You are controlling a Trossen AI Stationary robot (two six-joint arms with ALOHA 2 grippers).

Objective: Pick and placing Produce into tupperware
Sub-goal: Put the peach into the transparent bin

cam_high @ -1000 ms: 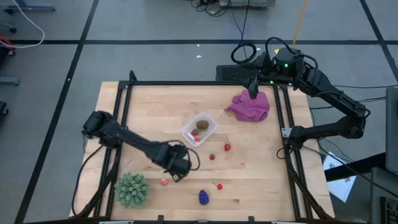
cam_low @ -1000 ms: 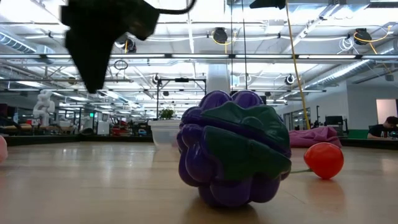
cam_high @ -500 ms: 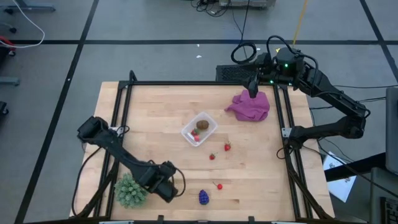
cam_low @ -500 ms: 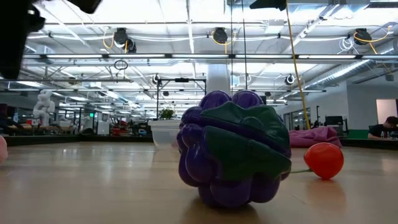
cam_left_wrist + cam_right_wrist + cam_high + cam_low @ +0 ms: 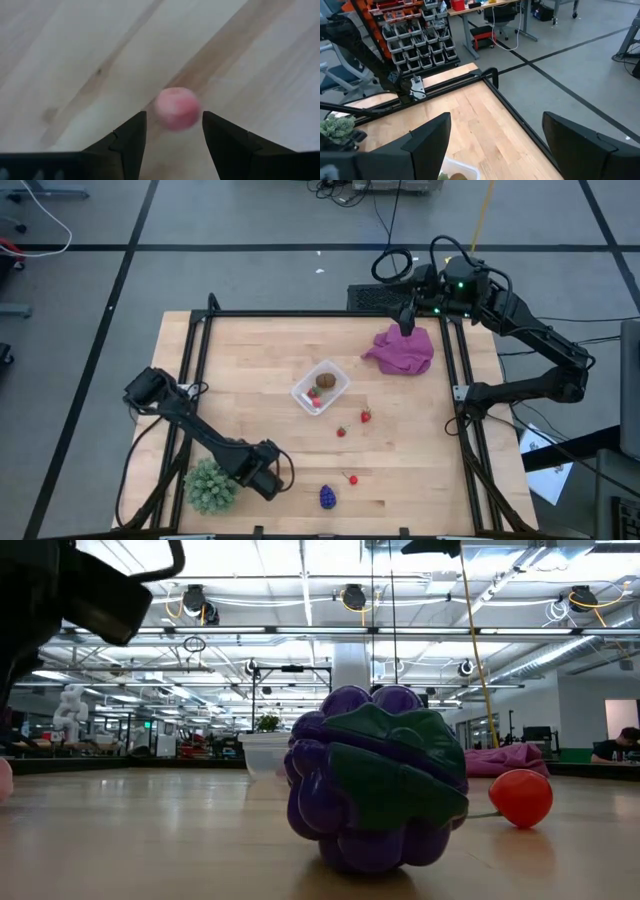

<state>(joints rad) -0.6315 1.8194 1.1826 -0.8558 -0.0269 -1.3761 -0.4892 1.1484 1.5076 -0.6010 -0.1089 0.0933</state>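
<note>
A pink berry (image 5: 176,107) lies on the wooden table near the front left. My left gripper (image 5: 174,130) points down over it, open, one finger on each side and clear of it. In the high view this gripper (image 5: 262,475) hides the berry. The clear tupperware (image 5: 320,388) stands mid-table with a brown oval and a red piece inside. Three red berries (image 5: 341,431), (image 5: 366,416), (image 5: 351,478) and the purple grape bunch (image 5: 328,497) rest on the table. My right gripper (image 5: 407,320) hangs open, high at the far right.
A green spiky plant (image 5: 211,485) stands just left of my left gripper at the near edge. A magenta cloth (image 5: 402,348) lies at the far right under my right gripper. A black frame (image 5: 200,340) borders the table. Bare wood lies between the tub and the cloth.
My left gripper has swung toward the table's near left corner and come down over the pink berry, stopping beside the green plant. The fruits and the tub have stayed where they were.
</note>
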